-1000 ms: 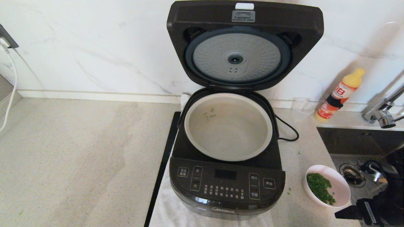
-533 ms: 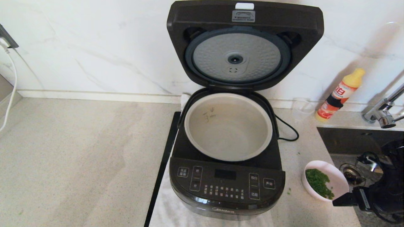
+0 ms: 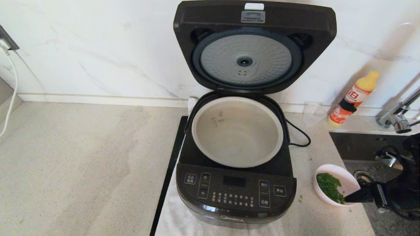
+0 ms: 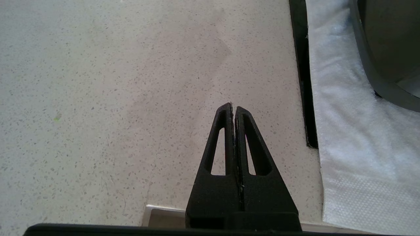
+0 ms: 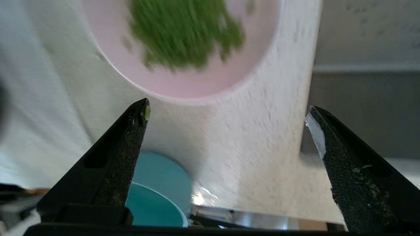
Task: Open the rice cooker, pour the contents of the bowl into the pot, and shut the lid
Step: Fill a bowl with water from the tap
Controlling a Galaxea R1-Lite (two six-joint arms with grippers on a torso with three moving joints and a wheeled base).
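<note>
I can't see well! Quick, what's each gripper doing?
Left gripper: shut, empty, over the speckled counter.
Right gripper: open, at the white bowl of chopped greens.

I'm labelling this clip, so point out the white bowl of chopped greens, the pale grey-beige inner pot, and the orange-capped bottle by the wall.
White bowl of chopped greens (image 3: pixel 347 182): head view, bare inner wall.
Pale grey-beige inner pot (image 3: pixel 239 144): head view, floor.
Orange-capped bottle (image 3: pixel 352 100): head view, label.

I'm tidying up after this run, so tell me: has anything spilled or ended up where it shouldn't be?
Yes: a few green bits lie on the counter between the rice cooker and the bowl, and one sticks to a fingertip of the open right hand. The pot looks empty.
</note>
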